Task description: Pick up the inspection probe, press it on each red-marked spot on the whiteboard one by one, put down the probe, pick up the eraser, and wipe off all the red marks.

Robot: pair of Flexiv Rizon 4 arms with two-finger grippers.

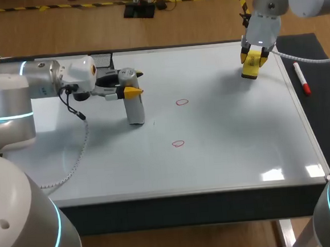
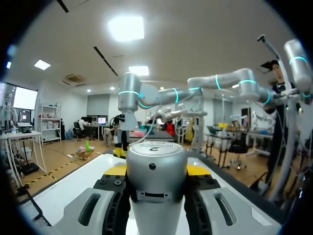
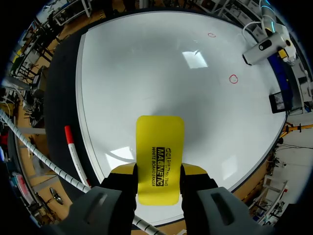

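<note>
My left gripper (image 1: 131, 84) is shut on the silver cylindrical probe (image 1: 134, 107), which stands upright with its lower end at the whiteboard (image 1: 224, 153), left of both red marks. In the left wrist view the probe (image 2: 156, 176) fills the gap between the fingers of that gripper (image 2: 156, 170). One red mark (image 1: 181, 102) lies right of the probe; another red mark (image 1: 178, 143) lies nearer the front. My right gripper (image 1: 254, 59) hangs over the board's far right corner, shut on the yellow eraser (image 1: 252, 65). The eraser (image 3: 160, 156) sticks out ahead of the right gripper (image 3: 159, 170), with both red marks (image 3: 234, 79) (image 3: 211, 35) beyond.
A red marker pen (image 1: 302, 81) lies on the dark mat (image 1: 318, 105) just right of the whiteboard; the marker pen (image 3: 73, 152) also shows beside the right gripper. The left arm's cable (image 1: 79, 156) trails over the board's left part.
</note>
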